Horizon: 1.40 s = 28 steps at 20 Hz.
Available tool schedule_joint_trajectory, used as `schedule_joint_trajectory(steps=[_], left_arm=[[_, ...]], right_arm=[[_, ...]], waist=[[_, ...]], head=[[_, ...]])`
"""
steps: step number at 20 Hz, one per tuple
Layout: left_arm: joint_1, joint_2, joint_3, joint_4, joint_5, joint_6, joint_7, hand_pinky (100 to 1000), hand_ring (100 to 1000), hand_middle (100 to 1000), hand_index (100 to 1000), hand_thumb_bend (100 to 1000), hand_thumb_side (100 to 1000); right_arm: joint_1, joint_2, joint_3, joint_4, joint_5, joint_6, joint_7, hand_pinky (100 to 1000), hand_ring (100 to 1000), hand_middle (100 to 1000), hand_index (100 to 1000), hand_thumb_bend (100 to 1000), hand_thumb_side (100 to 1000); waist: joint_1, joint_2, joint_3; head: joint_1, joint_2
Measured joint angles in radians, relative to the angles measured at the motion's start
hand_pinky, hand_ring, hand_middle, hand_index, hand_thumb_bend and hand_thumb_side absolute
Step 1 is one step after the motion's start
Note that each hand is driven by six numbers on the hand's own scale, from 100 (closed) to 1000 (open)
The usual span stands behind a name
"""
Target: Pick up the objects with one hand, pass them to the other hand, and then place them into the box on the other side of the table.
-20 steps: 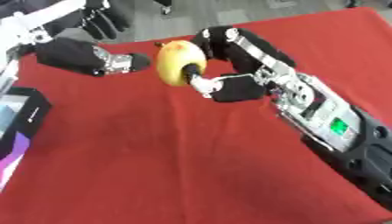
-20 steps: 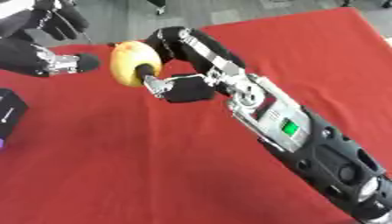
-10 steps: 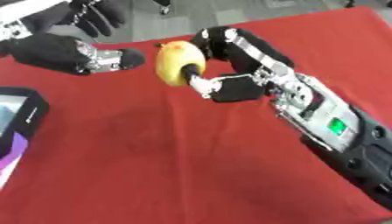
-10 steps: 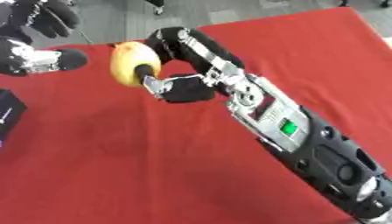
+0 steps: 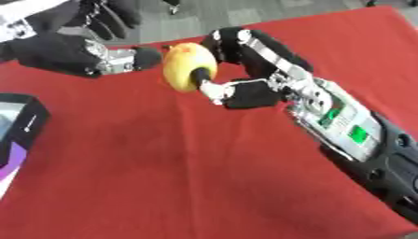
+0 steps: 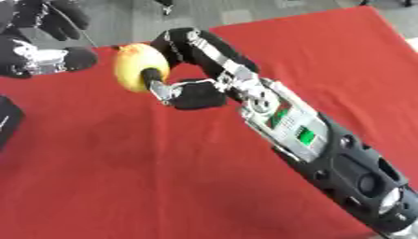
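The red table cover (image 5: 163, 186) filled most of both views, with grey floor beyond its far edge. At the left edge lay a dark box (image 5: 20, 123) with a pale interior and a purple part near its lower corner; judged from the task, this was the box to be filled. The right arm (image 5: 351, 135) entered from the lower right and reached toward the upper centre. The right hand (image 5: 245, 91) held a yellow apple-like fruit (image 5: 186, 71) with a reddish blush, clear of the cover: its thumb pressed on the near face of the fruit and its curled fingers (image 5: 233, 44) wrapped the far side, so the fruit sat pinched between them. The left hand (image 5: 69, 53) stood just beside the fruit on its left. One digit tip (image 5: 147, 57) pointed at the fruit, touching it or nearly so; contact could not be confirmed. The remaining fingers (image 5: 114, 18) were spread and raised, closed on nothing. The fruit was judged rigid, smooth-skinned, moderately light and liable to roll or slip if pinched off centre; bruising was possible if dropped. The receiving hand should take it across the widest part of the exposed left side, opposite the right thumb, before the right hand lets go.
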Motion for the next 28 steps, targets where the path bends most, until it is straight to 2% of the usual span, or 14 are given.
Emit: schedule_joint_trajectory(steps=[9,14,28], left_arm=[[-0.010,-0.024,-0.006,0.028,0.010,0.023,-0.007,754,709,692,742,563,585],[-0.014,-0.033,-0.015,0.042,0.014,0.030,-0.024,758,714,699,739,519,614],[-0.012,-0.033,-0.006,0.048,0.121,-0.004,-0.101,762,716,695,761,464,671]], right_arm=[[-0.008,-0.001,0.000,-0.012,-0.002,0.011,-0.003,693,606,426,588,100,100],[-0.009,-0.001,0.000,-0.011,0.004,0.021,0.002,693,607,429,592,100,120],[-0.014,-0.001,-0.002,0.002,0.011,0.042,0.024,693,606,428,588,100,138]], waist=[[0.002,0.002,0.002],[0.006,0.002,0.004],[0.006,0.010,0.008]], head=[[-0.001,0.000],[-0.005,0.000],[-0.010,-0.001]])
